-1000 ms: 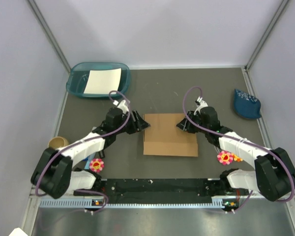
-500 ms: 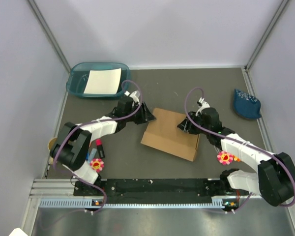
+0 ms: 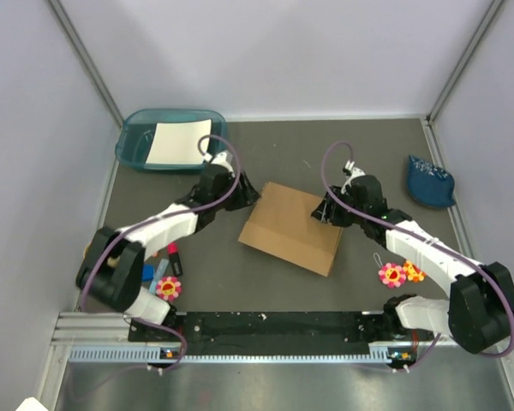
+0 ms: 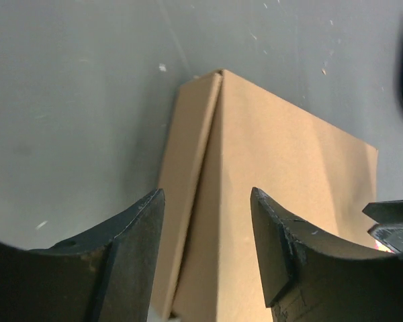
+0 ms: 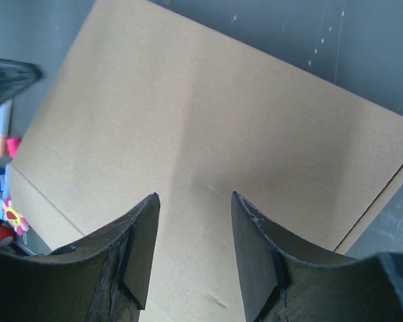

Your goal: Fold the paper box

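Paper box [image 3: 291, 227] is seen folded shut, lying askew on the tabletop [image 3: 368, 154] at the middle of the frame. The left end effector [image 4: 207, 194] is held open at its upper-left corner, and the right end effector [image 5: 191, 198] is likewise open, spread above the lid near the upper-right corner.

The left arm [image 3: 167, 224] and right arm [image 3: 411, 244] are wearing white shells over black joints, a purple cable [image 3: 325, 175] is looping along each, and the left gripper [image 4: 206, 194] is showing scuffed black fingers [image 4: 121, 248].
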Motion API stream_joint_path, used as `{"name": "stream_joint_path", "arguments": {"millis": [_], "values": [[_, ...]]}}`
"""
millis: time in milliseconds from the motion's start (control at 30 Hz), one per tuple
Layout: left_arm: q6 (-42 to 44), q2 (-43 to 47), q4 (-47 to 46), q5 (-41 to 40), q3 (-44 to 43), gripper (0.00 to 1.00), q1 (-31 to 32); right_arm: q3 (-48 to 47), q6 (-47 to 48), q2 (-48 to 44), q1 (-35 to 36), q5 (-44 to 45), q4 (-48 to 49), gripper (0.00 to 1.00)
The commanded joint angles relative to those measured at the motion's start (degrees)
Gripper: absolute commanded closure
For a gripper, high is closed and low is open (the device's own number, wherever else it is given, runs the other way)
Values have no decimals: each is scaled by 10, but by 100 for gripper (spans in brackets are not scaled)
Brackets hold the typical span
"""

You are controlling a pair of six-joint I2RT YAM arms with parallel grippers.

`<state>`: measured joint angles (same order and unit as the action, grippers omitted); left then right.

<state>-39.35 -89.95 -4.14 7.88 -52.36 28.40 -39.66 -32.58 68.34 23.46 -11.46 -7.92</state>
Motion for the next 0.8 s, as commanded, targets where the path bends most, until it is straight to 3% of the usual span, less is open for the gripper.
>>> {"name": "stream_joint_path", "arguments": {"millis": [0,167,433,567,767], "values": [[15,136,-5,-143,72,40,-4,-3,-1,36,-3,-22,19,53],[35,309,20,-227,179,35,-4,2,-9,64,-2,-33,47,53],[23,596,16,-220,362,40,17,-9,-12,76,-2,-36,58,53],[-2,645,25,-235,422,41,55,-14,-13,75,-2,-41,57,53],[17,564,-35,-309,424,37,181,-25,-15,69,-3,-46,47,53]]}}
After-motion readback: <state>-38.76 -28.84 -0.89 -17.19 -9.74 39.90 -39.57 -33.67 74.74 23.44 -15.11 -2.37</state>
